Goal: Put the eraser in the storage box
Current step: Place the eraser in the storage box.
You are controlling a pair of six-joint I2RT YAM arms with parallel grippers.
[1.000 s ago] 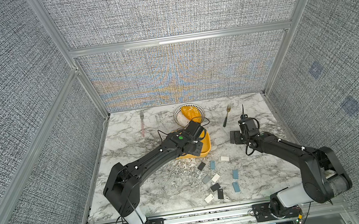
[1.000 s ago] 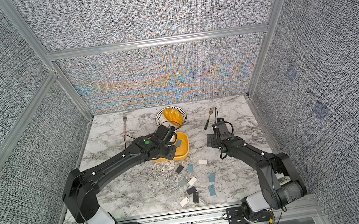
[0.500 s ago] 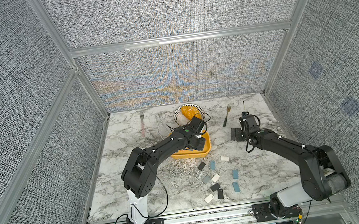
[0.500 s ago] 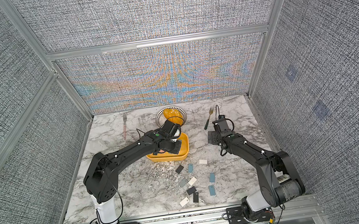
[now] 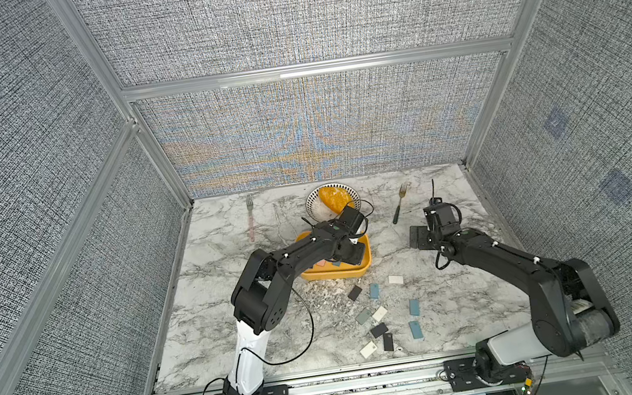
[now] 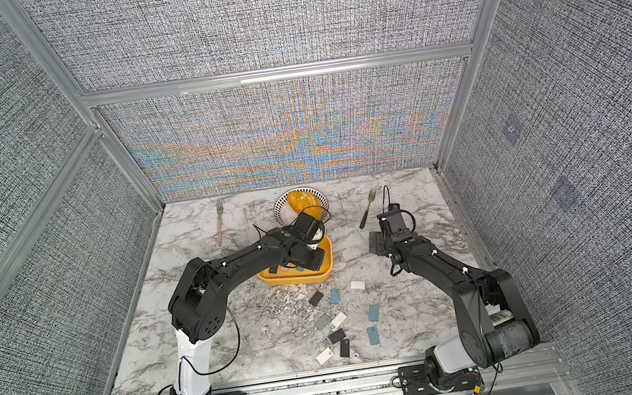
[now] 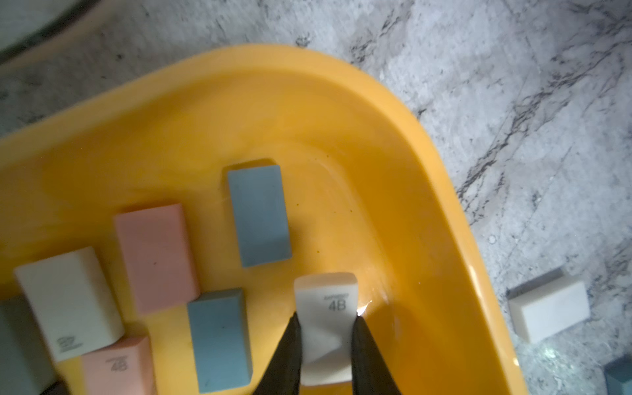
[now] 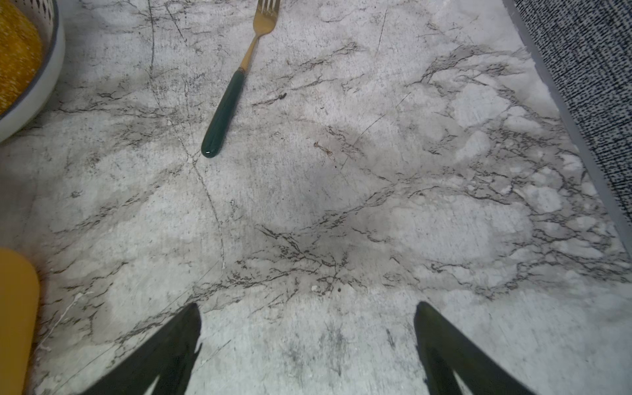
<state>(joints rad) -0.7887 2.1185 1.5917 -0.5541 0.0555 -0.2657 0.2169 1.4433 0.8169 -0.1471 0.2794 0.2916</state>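
Left gripper [image 7: 325,321]: clamped on white eraser [image 7: 325,294], over the storage box [image 7: 393,143].
Right gripper [image 8: 307,314]: wide open, empty.
Tip: release low, onto a bare patch.

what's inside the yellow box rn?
Storage box holds two blue erasers, two pink erasers, a white eraser; left gripper pinches a 4B eraser inside. Rest is out of frame or under the arm.

Here's the storage box [image 5: 338,277], erasers [image 7: 258,215] lying in it, one more eraser [image 7: 325,304] over its floor. Behind the box, the plate [image 5: 312,203]. A fork [image 5: 399,205] behind and right of the box, second fork [image 5: 251,220] behind-left. In front of the box, loose erasers [image 5: 374,291] across the table [image 5: 216,305].
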